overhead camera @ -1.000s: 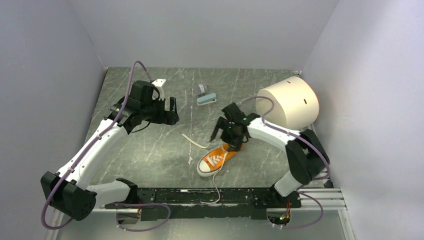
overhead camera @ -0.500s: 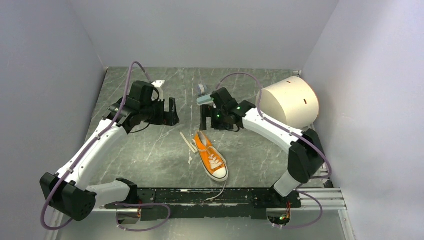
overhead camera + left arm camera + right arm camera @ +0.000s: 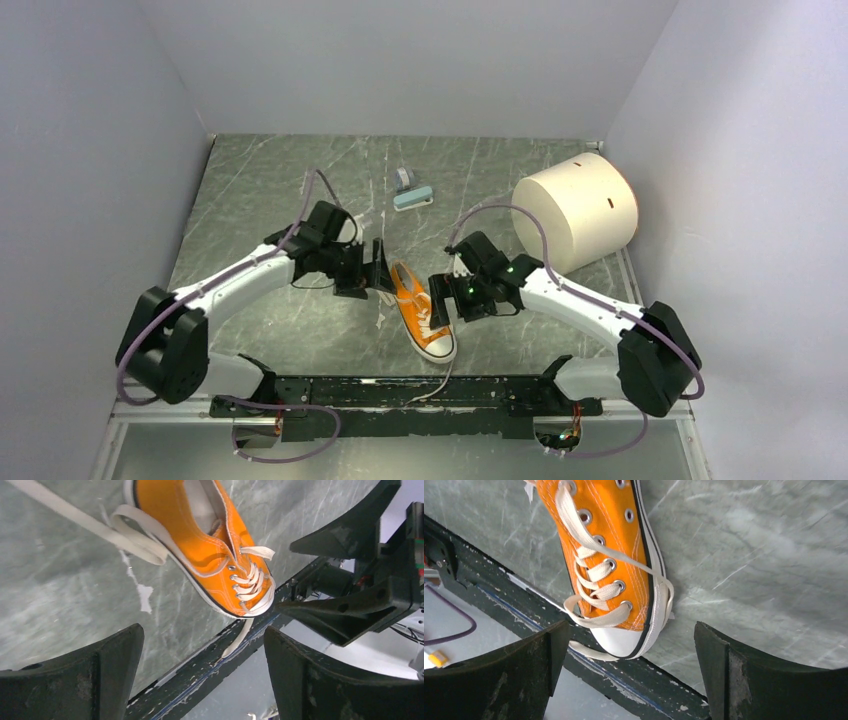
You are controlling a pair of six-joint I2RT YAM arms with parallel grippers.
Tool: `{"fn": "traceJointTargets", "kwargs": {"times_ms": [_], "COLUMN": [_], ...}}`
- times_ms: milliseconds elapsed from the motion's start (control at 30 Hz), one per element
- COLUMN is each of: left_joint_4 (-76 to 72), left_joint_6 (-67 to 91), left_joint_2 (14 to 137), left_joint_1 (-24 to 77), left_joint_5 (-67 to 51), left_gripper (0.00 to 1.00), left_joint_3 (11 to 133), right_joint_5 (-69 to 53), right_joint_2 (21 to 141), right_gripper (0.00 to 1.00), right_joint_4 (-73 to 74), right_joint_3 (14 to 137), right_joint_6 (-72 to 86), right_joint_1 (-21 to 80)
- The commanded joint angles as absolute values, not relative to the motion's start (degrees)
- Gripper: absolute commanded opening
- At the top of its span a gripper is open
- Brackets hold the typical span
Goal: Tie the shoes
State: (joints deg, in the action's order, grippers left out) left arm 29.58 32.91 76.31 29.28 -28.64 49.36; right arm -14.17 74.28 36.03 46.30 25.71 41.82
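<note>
You are looking down on a grey-green marbled table (image 3: 260,310). The orange sneaker (image 3: 418,308) rests on its sole in the near middle. Its heel points toward 11 o'clock and its white toe cap (image 3: 440,347) toward 5 o'clock, close to the black rail (image 3: 330,392) at the near edge.

The cream laces (image 3: 434,372) are untied. One end trails from the toe across the rail, and another loops on the table at the shoe's 9 o'clock side.

Your left gripper (image 3: 377,272) sits just beside the heel at about 10 o'clock. Its fingers (image 3: 100,675) are spread wide and hold nothing.

Your right gripper (image 3: 441,298) sits just beside the shoe at 3 o'clock. Its fingers (image 3: 764,680) are also spread apart and empty.

A cream cylinder (image 3: 575,210) lies on its side at 2 o'clock. Two small pale blue items (image 3: 410,190) sit at 12 o'clock, well apart from the shoe.
</note>
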Motion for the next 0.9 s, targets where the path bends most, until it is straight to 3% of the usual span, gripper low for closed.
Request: {"fn": "traceJointTargets", "kwargs": {"times_ms": [0, 367, 633, 700, 867], "left_joint_4": [16.9, 9.5, 2.1, 3.6, 20.8], "left_joint_6": [39.3, 41.8, 44.5, 44.3, 32.5], "left_joint_2": [80.4, 97.8, 113.7, 115.0, 109.0], "left_joint_1": [32.8, 33.0, 32.3, 30.8, 20.8], "left_joint_5": [-31.6, -30.6, -35.6, -35.5, -28.4], "left_gripper": [0.93, 0.89, 0.91, 0.89, 0.94], "left_joint_3": [48.5, 54.8, 74.7, 78.5, 80.6], "right_joint_5": [-21.7, -23.9, -30.1, -29.6, -22.2], "right_joint_2": [71.8, 80.1, 87.1, 88.7, 86.3], "right_gripper": [0.96, 0.82, 0.9, 0.93, 1.0], "right_joint_4": [25.2, 5.6, -15.6, -14.2, 8.5], "right_joint_3": [40.0, 38.2, 39.8, 42.3, 50.3], "right_joint_6": [29.3, 35.8, 43.0, 42.8, 31.1], "right_joint_1": [42.2, 42.2, 43.1, 43.1, 40.6]}}
